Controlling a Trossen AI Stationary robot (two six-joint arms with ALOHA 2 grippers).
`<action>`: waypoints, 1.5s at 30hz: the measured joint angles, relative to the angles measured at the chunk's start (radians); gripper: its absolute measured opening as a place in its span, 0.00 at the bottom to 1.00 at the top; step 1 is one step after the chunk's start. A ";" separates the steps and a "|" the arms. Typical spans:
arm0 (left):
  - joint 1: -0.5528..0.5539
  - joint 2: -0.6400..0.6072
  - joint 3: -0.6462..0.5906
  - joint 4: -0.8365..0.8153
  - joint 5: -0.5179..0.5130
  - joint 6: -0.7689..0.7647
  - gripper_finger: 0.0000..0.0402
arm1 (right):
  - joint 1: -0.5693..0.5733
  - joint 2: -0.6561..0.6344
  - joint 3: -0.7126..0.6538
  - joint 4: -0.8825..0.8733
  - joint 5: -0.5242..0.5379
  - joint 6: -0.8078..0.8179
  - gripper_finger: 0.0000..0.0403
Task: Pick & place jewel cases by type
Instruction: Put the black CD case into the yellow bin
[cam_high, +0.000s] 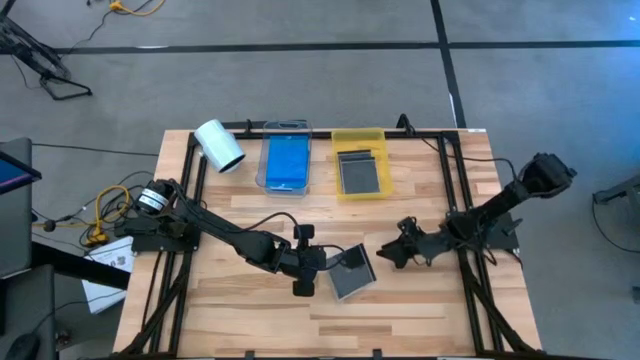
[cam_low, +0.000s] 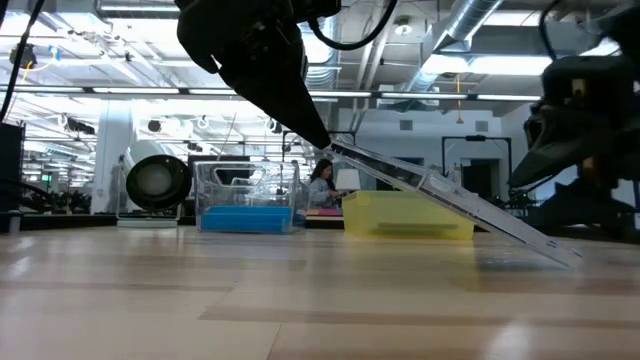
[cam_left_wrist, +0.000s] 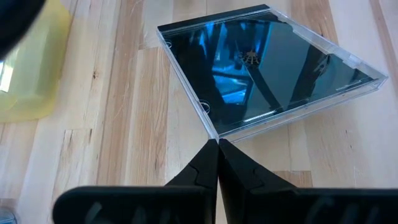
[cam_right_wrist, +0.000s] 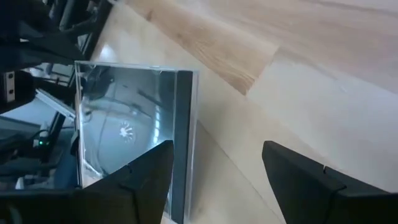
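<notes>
A clear jewel case (cam_high: 352, 272) with a dark, shiny inside stands tilted on the table's middle, also plain in the left wrist view as the jewel case (cam_left_wrist: 267, 68). My left gripper (cam_high: 325, 262) is shut on it from the left. My right gripper (cam_high: 384, 251) stands open just right of the case, with nothing between its fingers (cam_right_wrist: 155, 165). At the back, a clear tray (cam_high: 286, 163) holds blue jewel cases and a yellow tray (cam_high: 360, 165) holds a dark grey one. My left gripper pinches the case's far-left corner (cam_left_wrist: 213, 132) between its two fingertips (cam_left_wrist: 208, 158). The fingers slant down from the table's left. That corner is raised, and the case slopes down to its opposite edge (cam_low: 560, 255), which rests on the table.
A white roll (cam_high: 218, 146) lies at the back left beside the clear tray. Black frame rails (cam_high: 470, 290) run along the table's left and right sides. Bare wood lies along the near edge (cam_high: 330, 330).
</notes>
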 joint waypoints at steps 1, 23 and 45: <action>0.000 0.000 0.000 0.000 0.000 0.000 0.00 | -0.019 0.000 0.000 0.003 -0.025 -0.013 0.60; 0.001 0.000 0.000 0.006 -0.001 0.000 0.00 | -0.175 0.064 0.040 0.074 -0.208 -0.121 0.59; 0.002 0.000 0.000 -0.002 0.012 0.001 0.00 | -0.175 0.446 0.087 0.575 -0.352 -0.206 0.59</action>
